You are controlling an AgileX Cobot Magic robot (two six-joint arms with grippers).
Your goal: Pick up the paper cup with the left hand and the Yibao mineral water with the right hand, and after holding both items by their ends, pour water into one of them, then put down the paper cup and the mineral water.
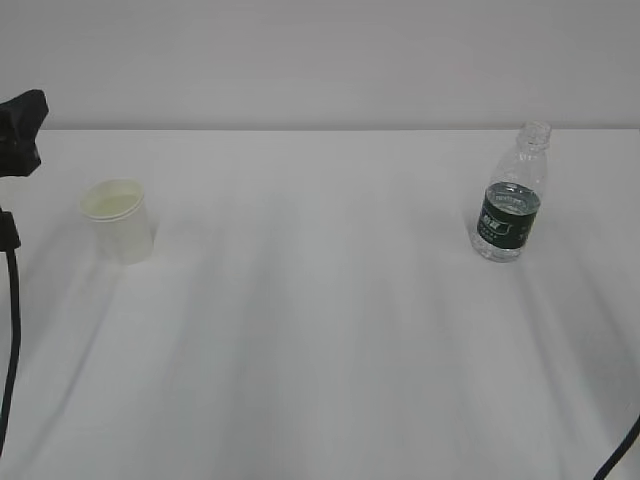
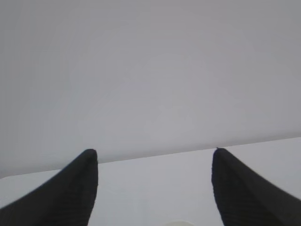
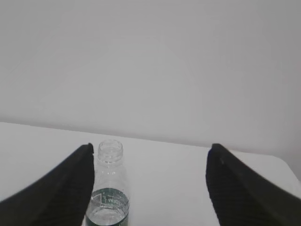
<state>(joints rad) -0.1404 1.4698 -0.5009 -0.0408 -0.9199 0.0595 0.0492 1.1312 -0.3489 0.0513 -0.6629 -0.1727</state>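
Note:
The white paper cup (image 1: 118,220) stands upright at the left of the table; in the left wrist view only a sliver of its rim (image 2: 178,223) shows at the bottom edge. My left gripper (image 2: 154,154) is open and holds nothing. The Yibao mineral water (image 1: 510,200), a capless clear bottle with a dark green label, stands upright at the right. In the right wrist view the bottle (image 3: 109,188) appears just inside the left finger (image 3: 70,188) of my open right gripper (image 3: 151,148), ahead of it and untouched.
A black part of the left arm (image 1: 20,130) and its cable (image 1: 14,330) show at the left edge of the exterior view. Another black cable (image 1: 620,455) crosses the bottom right corner. The white table (image 1: 320,330) ends at a pale wall behind.

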